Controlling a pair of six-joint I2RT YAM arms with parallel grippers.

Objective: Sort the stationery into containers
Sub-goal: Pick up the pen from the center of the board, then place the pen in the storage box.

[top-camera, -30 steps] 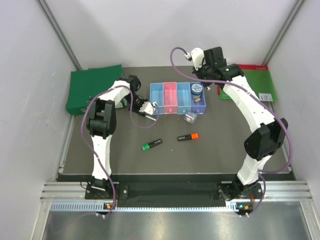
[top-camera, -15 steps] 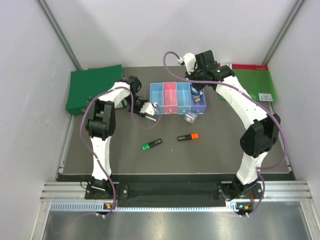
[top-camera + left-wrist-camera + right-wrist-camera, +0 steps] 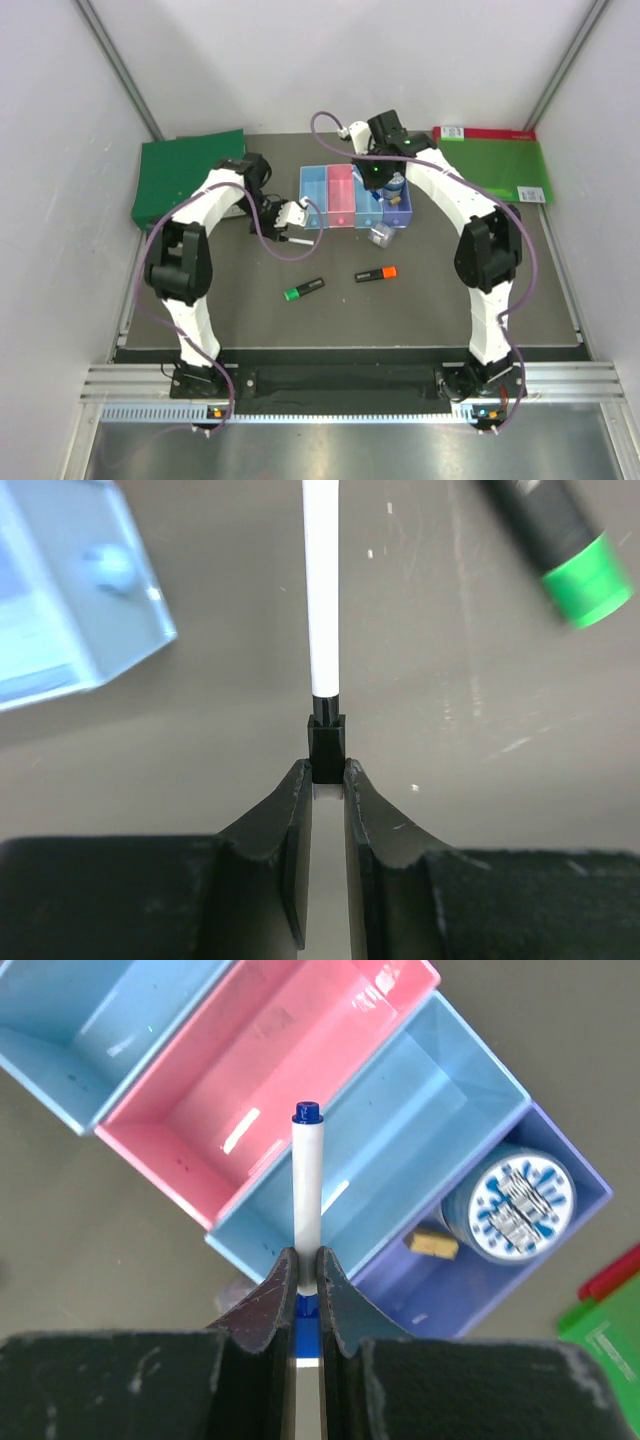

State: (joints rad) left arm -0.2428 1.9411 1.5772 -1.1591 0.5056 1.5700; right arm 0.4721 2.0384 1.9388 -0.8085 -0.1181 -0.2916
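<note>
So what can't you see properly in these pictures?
Left wrist view: black-white marker, far end cut off by the top edge.
Left wrist view: green-capped highlighter, blurred, body cut off by the top edge.
Top view: clear clip box, too small to tell what's inside.
Top view: round tin, partly under the right arm.
Right wrist view: blue-white pen, back end hidden inside the right gripper.

Bright, even light cast soft shadows; glare streaked the pink tray (image 3: pixel 270 1070), and the green-capped highlighter (image 3: pixel 560 540) looked blurred.
</note>
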